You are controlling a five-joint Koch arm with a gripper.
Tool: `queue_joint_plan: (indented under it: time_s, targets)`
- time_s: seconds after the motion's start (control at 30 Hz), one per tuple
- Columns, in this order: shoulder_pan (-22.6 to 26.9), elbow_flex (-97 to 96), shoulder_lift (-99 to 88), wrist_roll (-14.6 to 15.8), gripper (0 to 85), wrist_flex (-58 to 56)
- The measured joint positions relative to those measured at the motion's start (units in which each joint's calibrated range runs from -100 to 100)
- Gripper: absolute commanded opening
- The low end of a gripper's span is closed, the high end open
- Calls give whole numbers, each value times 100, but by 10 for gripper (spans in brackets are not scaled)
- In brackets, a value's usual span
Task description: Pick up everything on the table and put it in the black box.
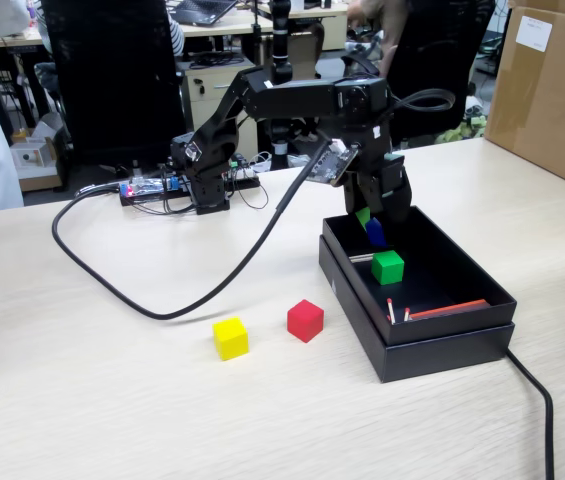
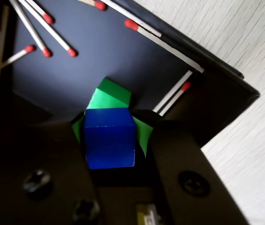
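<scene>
**Bystanders Around the Work Area**

Lay curving from nine o'clock toward centre: a thick black cable [image 1: 162,305]. Ran off at five o'clock, a second black cable [image 1: 534,395]. Stood at two o'clock, a big brown cardboard carton [image 1: 550,85]. Sat at eleven o'clock, a black office chair [image 1: 112,75] before cluttered office desks [image 1: 217,70]. Rested at ten o'clock, a small circuit board with a red light [image 1: 147,190]. Scattered across the wrist view from ten to two o'clock, thin red-tipped sticks [image 2: 52,33], a pair of them side by side at two o'clock.
</scene>
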Motion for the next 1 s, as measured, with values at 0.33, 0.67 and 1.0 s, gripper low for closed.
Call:
queue_joint_plan:
  time_s: [0.33,0.67,1.0]
  targets:
    - [49,237,324,-5,404,0]
    - [-464,82,-1851,-166,406,-23]
    - [-1748,-803,-2317,-767,464,-46]
